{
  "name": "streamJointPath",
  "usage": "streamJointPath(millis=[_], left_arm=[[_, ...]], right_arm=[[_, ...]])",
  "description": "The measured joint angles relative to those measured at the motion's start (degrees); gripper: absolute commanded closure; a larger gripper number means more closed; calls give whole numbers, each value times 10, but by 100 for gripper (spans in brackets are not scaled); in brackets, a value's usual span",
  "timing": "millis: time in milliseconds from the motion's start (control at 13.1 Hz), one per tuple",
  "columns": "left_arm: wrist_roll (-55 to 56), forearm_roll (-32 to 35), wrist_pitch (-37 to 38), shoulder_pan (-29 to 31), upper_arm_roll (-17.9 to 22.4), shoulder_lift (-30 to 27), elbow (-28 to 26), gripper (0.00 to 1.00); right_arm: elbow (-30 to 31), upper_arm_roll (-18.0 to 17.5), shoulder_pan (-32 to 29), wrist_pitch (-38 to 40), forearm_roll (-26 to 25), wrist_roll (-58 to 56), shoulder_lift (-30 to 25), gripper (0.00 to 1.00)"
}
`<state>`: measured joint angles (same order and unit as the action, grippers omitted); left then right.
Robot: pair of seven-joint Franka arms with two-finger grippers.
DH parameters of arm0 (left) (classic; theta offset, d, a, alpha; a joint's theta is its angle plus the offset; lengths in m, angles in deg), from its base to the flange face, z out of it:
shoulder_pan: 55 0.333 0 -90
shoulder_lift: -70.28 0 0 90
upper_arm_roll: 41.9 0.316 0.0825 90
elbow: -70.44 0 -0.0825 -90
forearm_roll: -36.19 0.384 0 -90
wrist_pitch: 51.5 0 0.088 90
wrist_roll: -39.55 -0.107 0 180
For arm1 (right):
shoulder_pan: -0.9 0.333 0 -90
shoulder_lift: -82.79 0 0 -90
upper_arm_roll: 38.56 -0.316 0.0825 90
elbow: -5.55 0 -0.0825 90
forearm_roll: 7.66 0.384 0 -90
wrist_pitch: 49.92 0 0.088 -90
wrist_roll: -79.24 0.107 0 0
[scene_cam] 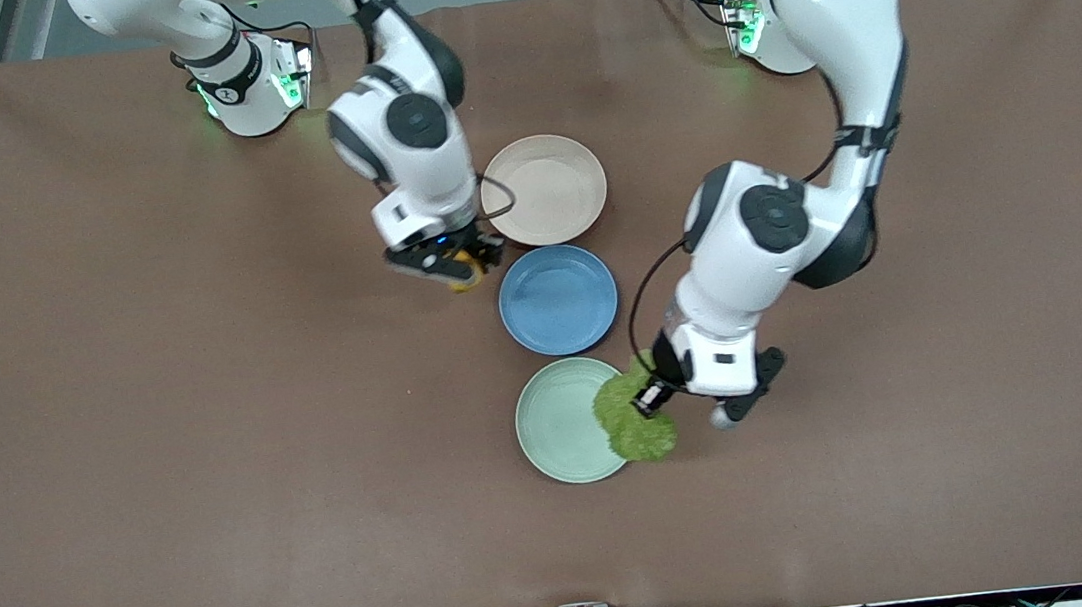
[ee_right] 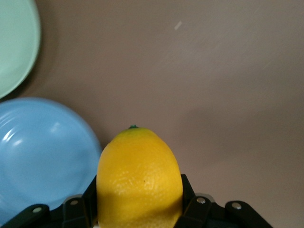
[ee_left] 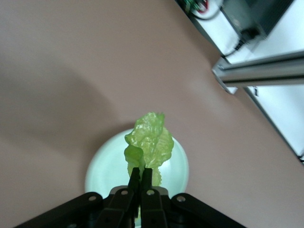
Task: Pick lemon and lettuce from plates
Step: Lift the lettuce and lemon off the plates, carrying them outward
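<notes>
Both picks look made; you're in the lift/carry-off step.

Right gripper [scene_cam: 465, 269]: jaws clamped on the small yellow-orange oval lemon [ee_right: 139, 178], pointed end facing away from the wrist. It hangs over bare brown table cloth [scene_cam: 163, 434], just beside the round blue plate [scene_cam: 558, 300] and the beige-pink matte plate [scene_cam: 544, 189]. Beige-pink plate has nothing on it.

Left gripper [scene_cam: 652, 398]: jaws pinched together on the crinkled bright green lettuce leaf [ee_left: 148, 145], held by its lower end. The leaf hangs over the rim of the pale mint-green plate [scene_cam: 555, 433], on the side toward the left arm's end; its tip is clear of the plate.

Next, as I judge it: the lettuce is already raised well clear of the mint rim, so you can carry it sideways. Thin leaf, narrow pinch, so go slow. Lemon grip looks solid; carry w/o tilting.
</notes>
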<state>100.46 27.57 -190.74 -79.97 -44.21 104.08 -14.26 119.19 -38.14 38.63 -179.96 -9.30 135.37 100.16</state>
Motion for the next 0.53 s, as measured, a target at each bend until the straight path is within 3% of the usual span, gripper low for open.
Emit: streamJointPath(millis=[306, 535], left_arm=[[-146, 0, 15, 58, -6, -77, -136, 100], [-234, 0, 7, 94, -6, -112, -220, 100]], right_arm=[[13, 3, -175, 6, 6, -222, -4, 100], [18, 3, -270, -18, 6, -341, 9, 100]])
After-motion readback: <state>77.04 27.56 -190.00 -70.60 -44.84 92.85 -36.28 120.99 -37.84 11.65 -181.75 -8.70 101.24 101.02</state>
